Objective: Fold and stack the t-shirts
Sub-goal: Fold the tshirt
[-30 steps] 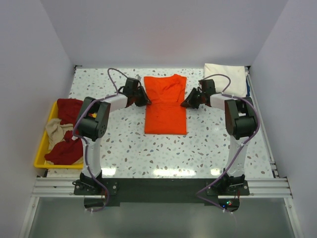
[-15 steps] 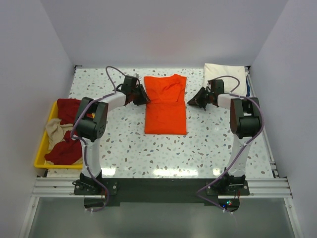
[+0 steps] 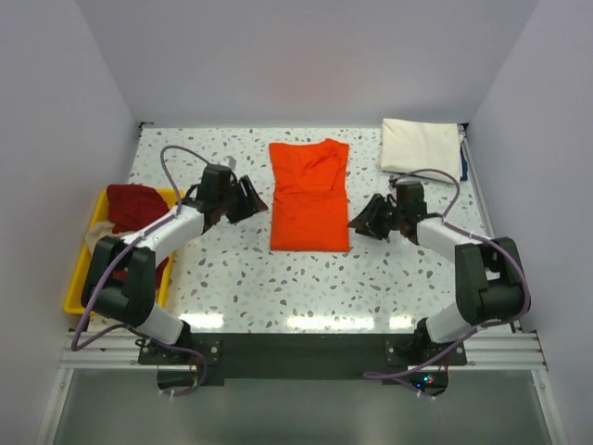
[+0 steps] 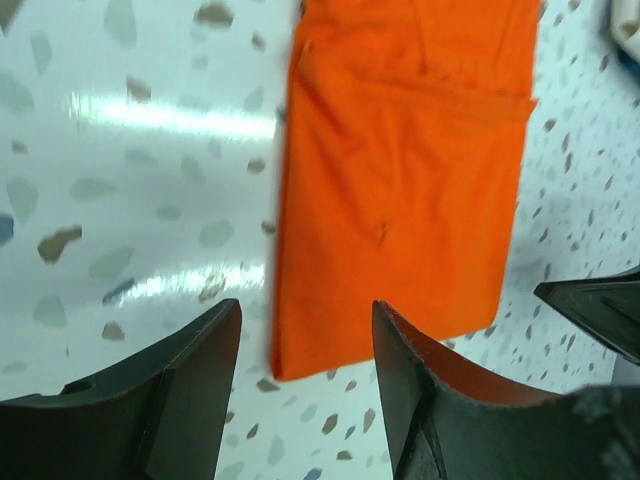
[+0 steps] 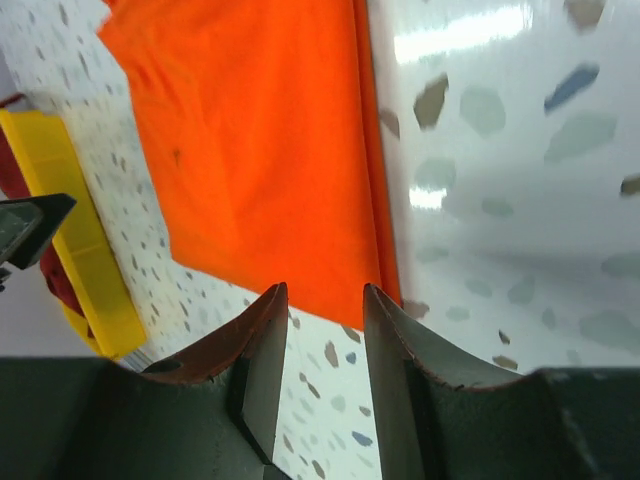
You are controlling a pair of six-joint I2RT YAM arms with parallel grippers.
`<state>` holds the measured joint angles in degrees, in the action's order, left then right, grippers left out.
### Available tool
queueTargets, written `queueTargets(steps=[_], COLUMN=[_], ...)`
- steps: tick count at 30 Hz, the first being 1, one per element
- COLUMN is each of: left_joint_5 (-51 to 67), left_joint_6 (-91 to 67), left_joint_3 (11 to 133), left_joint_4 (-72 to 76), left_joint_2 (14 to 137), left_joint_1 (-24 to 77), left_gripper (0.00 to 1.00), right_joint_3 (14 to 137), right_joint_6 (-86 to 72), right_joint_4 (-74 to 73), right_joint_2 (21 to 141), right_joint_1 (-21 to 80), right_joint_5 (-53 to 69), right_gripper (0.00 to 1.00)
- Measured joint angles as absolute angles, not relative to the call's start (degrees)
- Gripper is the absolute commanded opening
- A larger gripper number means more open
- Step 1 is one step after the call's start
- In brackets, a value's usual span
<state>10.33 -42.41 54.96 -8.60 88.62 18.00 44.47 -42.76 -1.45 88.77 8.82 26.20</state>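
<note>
A bright orange t-shirt (image 3: 310, 195) lies flat in the middle of the table, folded into a long narrow rectangle. My left gripper (image 3: 252, 197) hovers just off its left edge, open, with nothing between the fingers. From the left wrist, the left gripper (image 4: 306, 310) frames the orange t-shirt's (image 4: 400, 200) near corner. My right gripper (image 3: 359, 221) sits by the right edge near the lower corner, open and empty. The right wrist shows the right gripper (image 5: 324, 290) just short of the orange t-shirt (image 5: 260, 150). A folded cream-white t-shirt (image 3: 422, 146) rests at the far right.
A yellow tray (image 3: 79, 278) hangs off the table's left edge holding crumpled dark red t-shirts (image 3: 134, 204) and a bit of beige cloth (image 3: 93, 239). The same yellow tray (image 5: 75, 230) appears in the right wrist view. White walls close in the far side and both flanks.
Both arms have drawn back toward the near edge along the orange t-shirt's sides, and both sets of jaws have opened. The shirt lies as before.
</note>
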Motion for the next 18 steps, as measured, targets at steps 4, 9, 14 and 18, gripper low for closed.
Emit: queueTargets(steps=[4,9,14,18], left_joint_5=[13.13,17.23,18.92,19.55], left_joint_6=[-43.09,-44.99,-45.89,-46.39], left_joint_3=[43.03,34.87,33.32,33.32], left_joint_4=[-5.80,-0.38,3.55,6.35], left_joint_2=[86.46,84.88,85.65,87.05], left_joint_1=[18.94,19.27,19.70,20.47], left_gripper=[0.56,0.53,0.50,0.48], right_joint_3=[37.91,32.95,31.09,30.33], right_joint_6=[-43.20,-44.58,-45.84,-46.94], right_joint_4=[-1.45,-0.67,2.09,4.29], right_joint_2=[85.89,84.55,83.26,83.20], right_joint_1=[13.34,15.70,15.70,15.70], right_joint_5=[24.01,22.02,20.49,19.94], right_gripper=[0.41,0.41,0.40,0.40])
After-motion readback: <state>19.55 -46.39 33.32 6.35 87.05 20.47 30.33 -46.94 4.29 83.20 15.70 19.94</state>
